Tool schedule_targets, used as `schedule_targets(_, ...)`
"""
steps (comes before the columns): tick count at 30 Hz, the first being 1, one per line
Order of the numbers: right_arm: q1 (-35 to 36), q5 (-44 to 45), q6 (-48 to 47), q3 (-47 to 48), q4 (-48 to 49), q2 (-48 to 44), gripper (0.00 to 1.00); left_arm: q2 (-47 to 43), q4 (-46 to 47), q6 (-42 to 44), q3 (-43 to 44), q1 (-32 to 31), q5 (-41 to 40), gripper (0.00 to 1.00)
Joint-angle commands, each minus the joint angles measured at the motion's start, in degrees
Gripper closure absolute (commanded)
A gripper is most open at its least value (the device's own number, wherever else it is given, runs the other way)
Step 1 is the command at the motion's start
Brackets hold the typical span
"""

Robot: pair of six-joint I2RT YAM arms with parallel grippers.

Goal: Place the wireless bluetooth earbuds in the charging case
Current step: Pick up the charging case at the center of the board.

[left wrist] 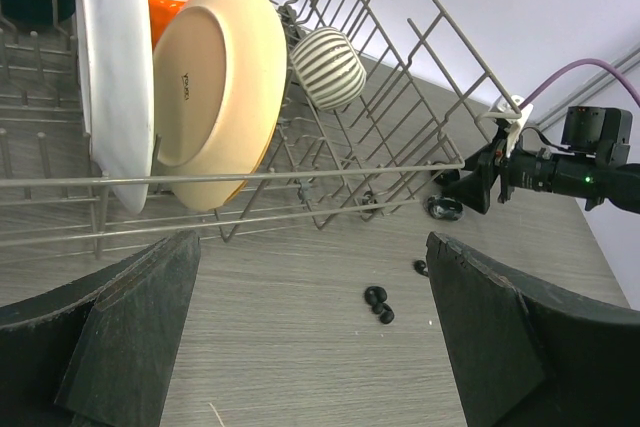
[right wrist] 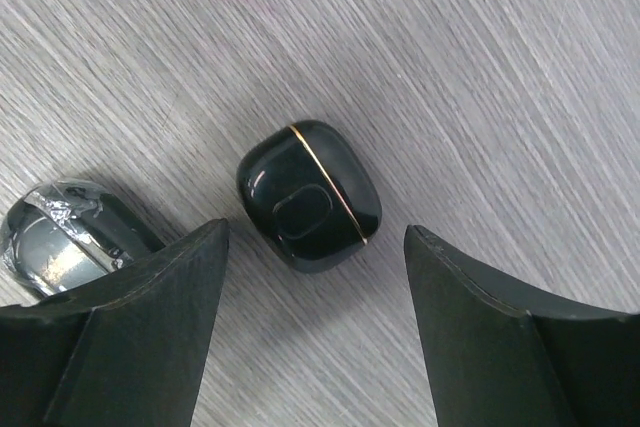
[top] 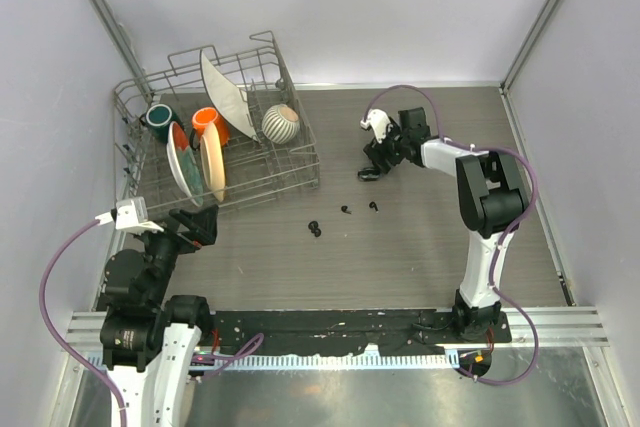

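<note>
We've got the right gripper (right wrist: pixel 315 235) spread open, straddling the shut charging case (right wrist: pixel 308 195). The left gripper (left wrist: pixel 312 243) is released too, and the earbuds (top: pixel 317 229) lie loose nearby.

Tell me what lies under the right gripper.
A closed black charging case with a gold seam lies on the table between the open fingers of the right gripper. A shiny, foil-like object beside it is partly hidden by one finger. The case's inside cannot be seen.
</note>
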Motion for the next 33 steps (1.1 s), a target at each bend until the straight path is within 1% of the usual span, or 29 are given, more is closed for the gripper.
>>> schedule_targets(1, 0.55, -1.97, -4.49, 2.79, -0.06, 1.4, 0.23, -0.41, 1.96, 0.07, -0.02, 0.26, 0.89, 0.0)
schedule_targets(4, 0.63, -3.11, -4.49, 4.19, -2.25, 2.29, 0.24, -0.41, 2.13, 0.07, -0.02, 0.26, 0.71, 0.0)
schedule_targets(7, 0.55, -3.99, -3.97, 5.34, -4.27, 3.17, 0.31, -0.24, 2.13, 0.07, -0.02, 0.34, 0.71, 0.0)
schedule_targets(8, 0.63, -3.99, -3.44, 5.51, -4.55, 3.08, 0.35, -0.32, 2.13, 0.07, -0.02, 0.26, 0.71, 0.0)
schedule_targets(10, 0.72, -3.82, -0.46, 4.99, -5.08, 2.21, 0.36, -0.15, 2.13, 0.07, -0.02, 0.26, 0.62, 0.0)
schedule_targets(13, 0.63, -1.01, 4.98, 1.74, -2.63, -0.61, 0.45, -0.06, 2.13, 0.16, -0.02, 0.26, 0.54, 0.0)
schedule_targets(14, 0.72, 0.04, 6.56, 0.95, -1.92, -1.22, 0.51, -0.06, 2.22, 0.16, -0.02, 0.26, 0.54, 0.0)
schedule_targets(15, 0.98, 2.05, 7.97, 0.16, -1.74, -2.1, 0.53, -0.15, 2.22, 0.16, -0.02, 0.26, 0.62, 0.0)
schedule_targets(16, 1.07, 3.29, 11.12, -0.11, -1.74, -2.37, 0.55, -0.15, 2.22, 0.25, -0.02, 0.26, 0.62, 0.0)
schedule_targets(18, 1.6, 7.05, 14.03, 0.41, -2.52, -2.72, 0.56, -0.06, 2.39, 0.25, -0.11, 0.26, 0.62, 0.0)
schedule_targets(20, 2.48, 9.53, 18.17, 1.64, -5.33, -2.55, 0.59, -0.06, 2.4, 0.25, -0.11, 0.26, 0.8, 0.0)
schedule_targets(22, 3.18, 12.95, 20.72, 2.7, -6.39, -2.54, 0.52, 0.03, 2.31, 0.25, -0.02, 0.26, 0.89, 0.0)
schedule_targets(23, 3.36, 13.93, 23.17, 2.7, -6.31, -2.55, 0.47, -0.14, 2.31, 0.25, 0.06, 0.26, 0.89, 0.0)
schedule_targets(25, 3.79, 14.81, 24.15, 2.7, -5.87, -2.81, 0.43, -0.23, 2.31, 0.25, -0.11, 0.26, 0.89, 0.0)
schedule_targets(26, 4.06, 14.99, 24.25, 2.61, -5.61, -2.81, 0.39, -0.32, 2.31, 0.25, -0.03, 0.34, 0.8, 0.0)
schedule_targets(29, 4.32, 15.52, 24.07, 2.79, -4.64, -2.55, 0.32, -0.41, 2.22, 0.16, -0.11, 0.26, 0.89, 0.0)
schedule_targets(33, 4.24, 15.78, 20.92, 4.02, -4.81, -1.67, 0.27, -0.41, 2.22, 0.16, -0.11, 0.34, 0.89, 0.0)
